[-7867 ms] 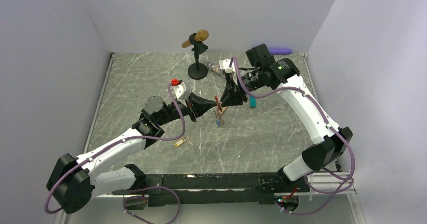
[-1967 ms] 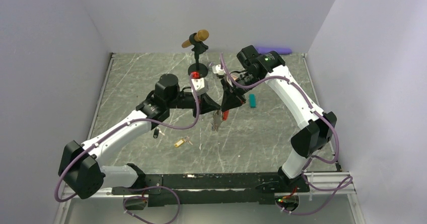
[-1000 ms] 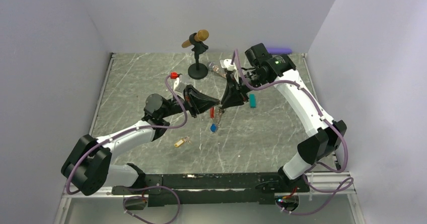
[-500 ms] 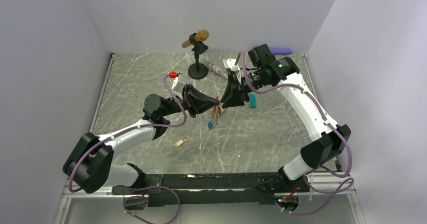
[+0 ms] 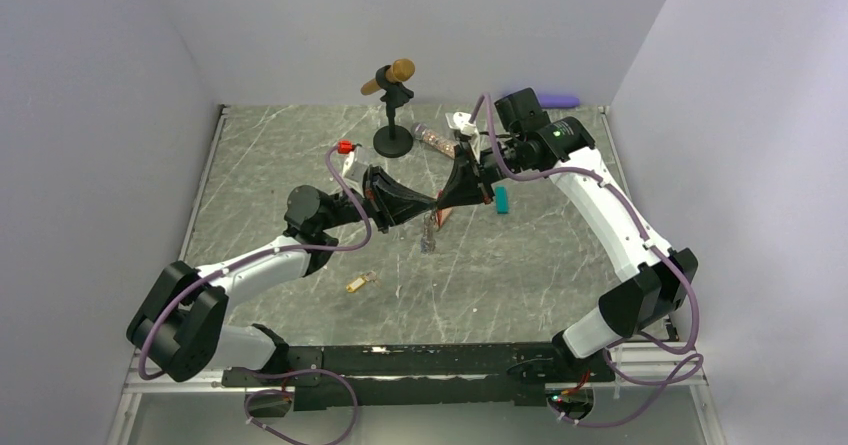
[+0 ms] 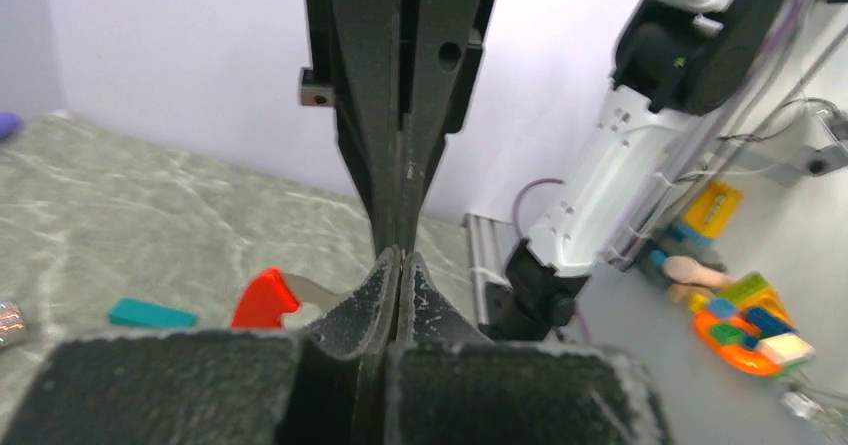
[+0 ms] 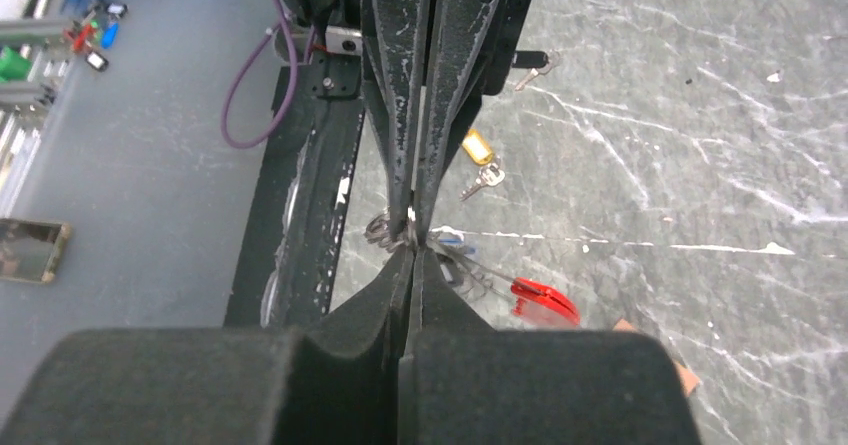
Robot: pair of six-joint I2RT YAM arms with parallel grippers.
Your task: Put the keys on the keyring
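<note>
Bright, even, soft light with faint shadows; wrist-view foregrounds blurred.

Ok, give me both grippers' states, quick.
Left gripper: closed, holding the keyring by its metal part.
Right gripper: closed, pinching the keyring's coil at its tips.

left tool (image 5: 428,205), right tool (image 5: 447,200), both pinched, tip-to-tip

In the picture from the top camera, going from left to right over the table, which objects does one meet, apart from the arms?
yellow-tagged key → microphone stand → keyring, hanging above the table → teal block → purple object at the far edge
</note>
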